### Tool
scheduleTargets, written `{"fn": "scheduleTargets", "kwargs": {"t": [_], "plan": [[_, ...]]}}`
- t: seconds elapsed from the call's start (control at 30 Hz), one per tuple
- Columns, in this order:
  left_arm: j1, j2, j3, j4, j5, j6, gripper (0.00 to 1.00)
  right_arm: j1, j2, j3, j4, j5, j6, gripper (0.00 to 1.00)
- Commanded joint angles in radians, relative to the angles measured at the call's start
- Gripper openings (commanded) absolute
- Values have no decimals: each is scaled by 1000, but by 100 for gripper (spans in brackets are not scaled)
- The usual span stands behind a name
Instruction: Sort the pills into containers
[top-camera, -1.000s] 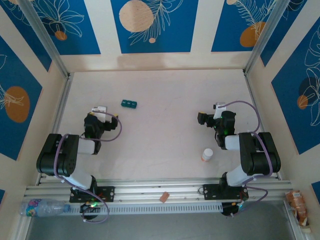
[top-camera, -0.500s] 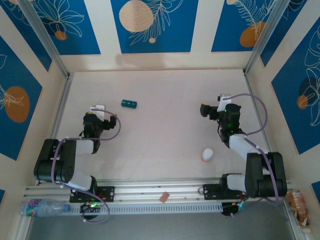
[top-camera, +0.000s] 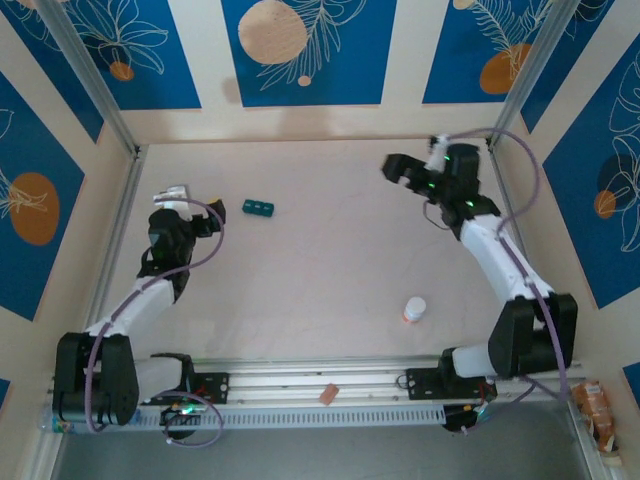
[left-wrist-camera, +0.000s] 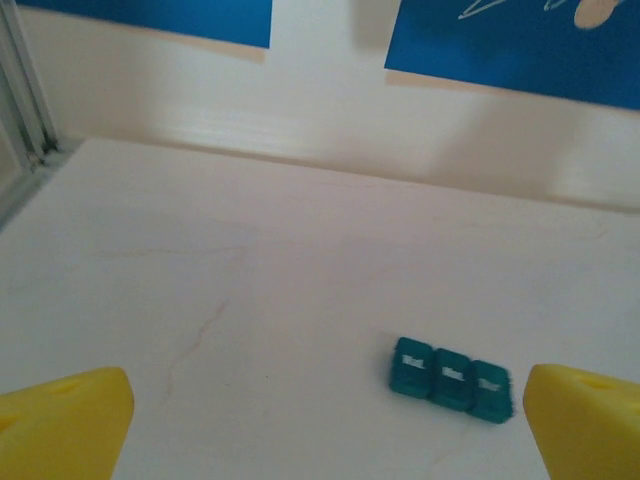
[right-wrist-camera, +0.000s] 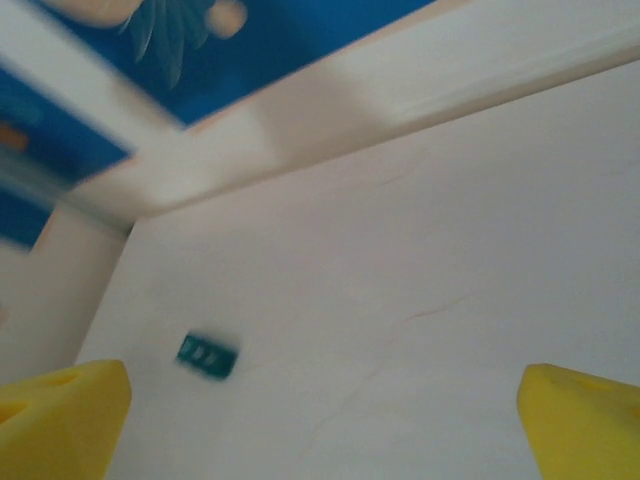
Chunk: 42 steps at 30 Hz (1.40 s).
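The containers (top-camera: 258, 208) are a small teal strip of three lidded square compartments lying on the pale table, left of centre. In the left wrist view the containers (left-wrist-camera: 450, 378) lie ahead, near the right yellow finger (left-wrist-camera: 590, 425). In the right wrist view the containers (right-wrist-camera: 207, 357) are small, blurred and far off. My left gripper (top-camera: 185, 208) hangs open to the left of the strip, apart from it, with nothing between its fingers (left-wrist-camera: 325, 430). My right gripper (top-camera: 398, 170) is raised near the back right, open and empty (right-wrist-camera: 322, 420). The pills are hidden from me.
A small white bottle with an orange band (top-camera: 414, 310) stands at the near right, by the right arm's base. A small orange piece (top-camera: 328, 394) lies on the front rail. Patterned walls close in the table on three sides, with metal posts (top-camera: 100, 100) in the back corners.
Both arms have stretched out from their folded poses. The left gripper moved back and left; the right gripper swung up toward the back wall. Both stayed open.
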<state>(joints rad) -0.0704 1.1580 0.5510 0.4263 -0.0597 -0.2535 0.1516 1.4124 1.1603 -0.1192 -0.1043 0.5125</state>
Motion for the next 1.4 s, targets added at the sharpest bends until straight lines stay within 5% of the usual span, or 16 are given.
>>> {"fn": "scheduleTargets", "kwargs": {"t": [0.0, 0.3, 0.6, 0.8, 1.37], "plan": [[-8, -36, 27, -122, 52, -213, 100, 139, 134, 171, -218, -62, -87, 97], [-9, -87, 7, -232, 92, -335, 100, 357, 640, 715, -489, -33, -92, 84], [-10, -74, -23, -228, 90, -421, 100, 414, 1072, 1209, -623, -44, -61, 74], [-11, -58, -13, -246, 126, -436, 100, 415, 1203, 1314, -525, -131, -34, 63], [-12, -29, 21, -306, 190, -442, 100, 450, 1326, 1372, -339, -178, -56, 60]]}}
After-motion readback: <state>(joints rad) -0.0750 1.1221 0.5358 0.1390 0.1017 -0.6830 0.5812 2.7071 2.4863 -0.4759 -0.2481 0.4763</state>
